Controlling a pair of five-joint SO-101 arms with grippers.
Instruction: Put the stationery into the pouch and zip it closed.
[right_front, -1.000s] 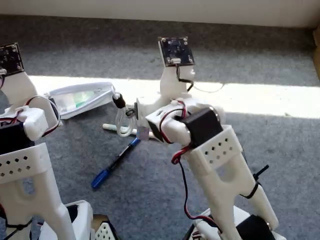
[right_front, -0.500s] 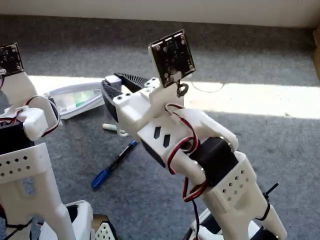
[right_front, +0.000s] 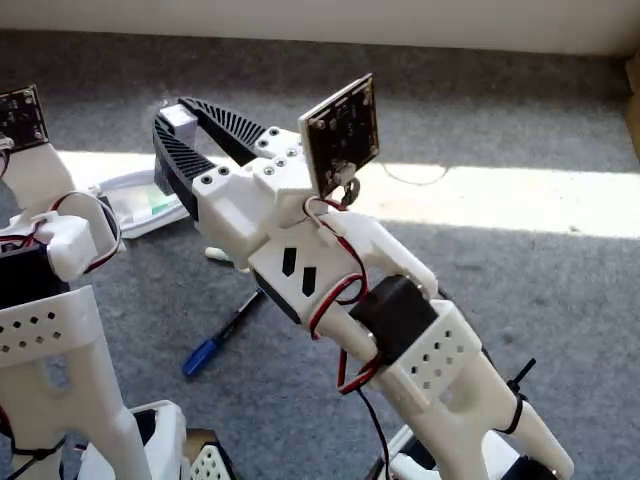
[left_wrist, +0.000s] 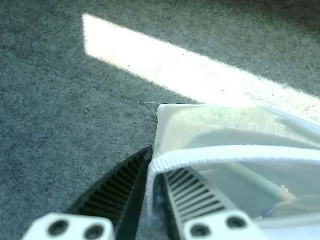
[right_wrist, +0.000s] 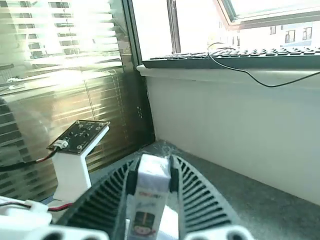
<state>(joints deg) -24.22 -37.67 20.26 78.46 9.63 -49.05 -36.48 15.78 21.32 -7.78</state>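
The clear pouch (right_front: 150, 198) is held up over the grey carpet at the left, in a band of sunlight. My left gripper (left_wrist: 152, 162) is shut on its white zipper edge; the pouch (left_wrist: 230, 150) stands open beyond the fingers, with a pen-like item inside. My right gripper (right_front: 180, 128) is raised in the air above the pouch's right end, shut on a small white eraser (right_front: 177, 114). In the right wrist view the eraser (right_wrist: 150, 187) stands upright between the black ribbed fingers (right_wrist: 197, 192). A blue pen (right_front: 222, 332) lies on the carpet, and a white pen's end (right_front: 216, 254) shows behind the right arm.
The left arm's body (right_front: 45, 300) fills the near left, and its camera board (right_wrist: 80, 136) stands close to my right gripper. The right arm (right_front: 400, 330) crosses the middle. Bare carpet (right_front: 520, 270) lies to the right.
My right arm has risen higher and swung up and left toward the pouch, carrying the eraser. The left arm and the pouch have stayed still.
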